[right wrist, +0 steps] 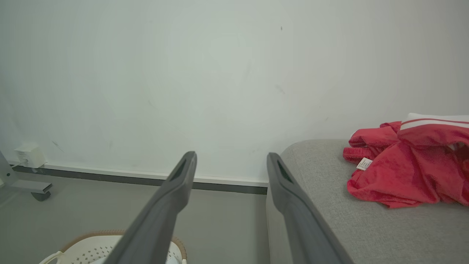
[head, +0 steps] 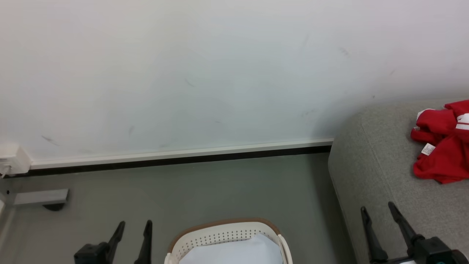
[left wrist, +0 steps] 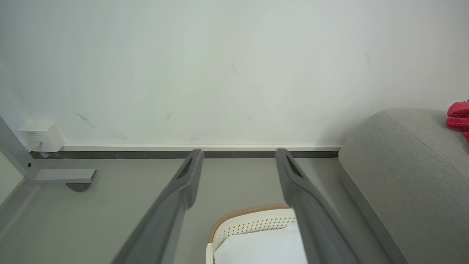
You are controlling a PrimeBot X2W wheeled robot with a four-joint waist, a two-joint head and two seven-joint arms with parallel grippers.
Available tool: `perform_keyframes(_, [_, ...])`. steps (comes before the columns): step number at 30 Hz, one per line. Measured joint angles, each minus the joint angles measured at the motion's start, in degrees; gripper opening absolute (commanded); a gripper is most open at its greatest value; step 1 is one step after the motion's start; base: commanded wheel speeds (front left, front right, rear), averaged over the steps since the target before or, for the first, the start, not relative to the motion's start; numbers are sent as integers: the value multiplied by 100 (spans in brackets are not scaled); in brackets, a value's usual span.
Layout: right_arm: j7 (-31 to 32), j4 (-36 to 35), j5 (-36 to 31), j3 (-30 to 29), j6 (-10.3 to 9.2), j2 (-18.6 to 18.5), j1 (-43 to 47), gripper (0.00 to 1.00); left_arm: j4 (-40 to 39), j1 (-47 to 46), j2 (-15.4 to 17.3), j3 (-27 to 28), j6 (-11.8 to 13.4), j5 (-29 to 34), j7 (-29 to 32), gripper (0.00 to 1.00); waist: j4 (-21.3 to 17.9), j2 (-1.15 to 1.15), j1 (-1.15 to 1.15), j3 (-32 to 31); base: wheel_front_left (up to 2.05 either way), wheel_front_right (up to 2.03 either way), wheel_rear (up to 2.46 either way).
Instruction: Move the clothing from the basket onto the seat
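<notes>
While the clothing [head: 443, 146] lies heaped on the seat [head: 377, 165] right of the open right hand [head: 377, 206], a pale sheet [head: 234, 253] is seen in the basket [head: 227, 234] beside the open left hand [head: 135, 222]; completion is judged near.

readable text: none | small white tag [right wrist: 364, 164] on the red clothing [right wrist: 403, 179], right wrist view: some dark print, too small to read | label on white wall box [left wrist: 37, 136], left wrist view: faint lines of print, too blurred to read
</notes>
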Motion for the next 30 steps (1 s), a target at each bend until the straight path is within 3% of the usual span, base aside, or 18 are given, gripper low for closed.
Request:
perform_keyframes(17, [0, 367, -29, -98, 0, 156, 152, 100, 215, 315, -619, 909, -595, 783, 0, 100, 187, 0, 1, -280, 0, 0, 0])
perform_keyframes(30, [0, 490, -10, 20, 0, 170, 59, 100, 370, 304, -800, 1295, -803, 1109, 0, 100, 216, 0, 1, -321, 0, 0, 0])
